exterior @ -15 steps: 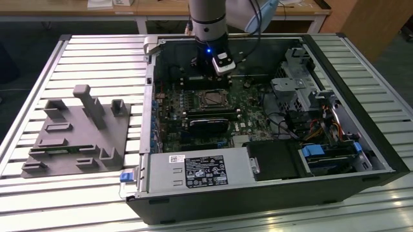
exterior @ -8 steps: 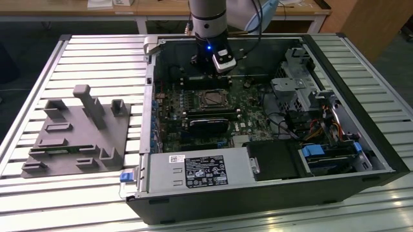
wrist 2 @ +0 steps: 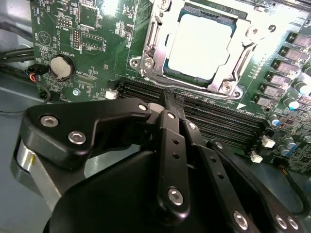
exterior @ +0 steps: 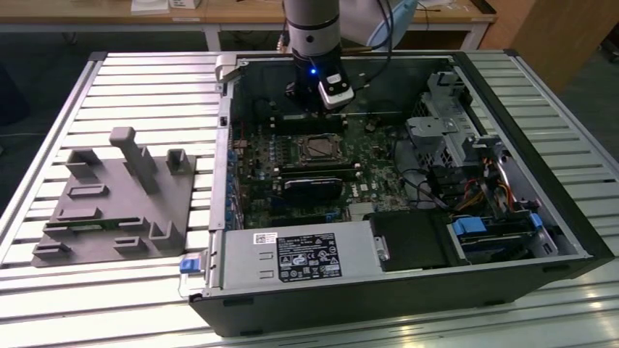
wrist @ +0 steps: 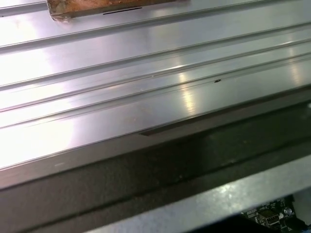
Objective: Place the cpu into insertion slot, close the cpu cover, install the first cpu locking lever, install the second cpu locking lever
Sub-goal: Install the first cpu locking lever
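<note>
The cpu lies flat in the insertion slot on the green board, its silvery top showing. The cpu cover is down around it, a silvery frame with the chip showing through its window. My gripper hangs a little above the long black memory slots just beside the socket. Its black fingers are shut together with nothing between them. In the exterior view the gripper is inside the open case, just behind the socket. The locking levers lie down along the frame.
The open computer case lies on a slatted aluminium table. A grey fixture stands on the exterior view's left. Inside the case are a drive cage and cables, a power supply and a coin cell.
</note>
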You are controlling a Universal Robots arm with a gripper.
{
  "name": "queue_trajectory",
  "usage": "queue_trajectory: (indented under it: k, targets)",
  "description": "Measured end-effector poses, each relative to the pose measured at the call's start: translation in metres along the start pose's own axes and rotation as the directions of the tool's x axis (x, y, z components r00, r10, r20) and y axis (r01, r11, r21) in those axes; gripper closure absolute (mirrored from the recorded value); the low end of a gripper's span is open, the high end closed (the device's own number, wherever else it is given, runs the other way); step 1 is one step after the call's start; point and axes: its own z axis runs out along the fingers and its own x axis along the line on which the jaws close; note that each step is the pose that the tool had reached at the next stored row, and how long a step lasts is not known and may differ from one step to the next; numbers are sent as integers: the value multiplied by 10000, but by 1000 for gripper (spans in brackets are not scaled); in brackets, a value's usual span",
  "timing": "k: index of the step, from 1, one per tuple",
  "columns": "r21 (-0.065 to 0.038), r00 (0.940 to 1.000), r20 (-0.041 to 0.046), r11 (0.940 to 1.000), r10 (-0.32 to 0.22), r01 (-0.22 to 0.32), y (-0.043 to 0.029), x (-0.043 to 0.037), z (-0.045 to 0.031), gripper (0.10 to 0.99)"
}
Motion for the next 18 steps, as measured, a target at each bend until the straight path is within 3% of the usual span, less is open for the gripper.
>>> queue_trajectory:
  k: [6,18]
  targets:
    - [71,9999,-129,10000,3,-2,-2,-4,1,980]
    - [104,9998,-210,9999,6,-4,-28,-11,1,980]
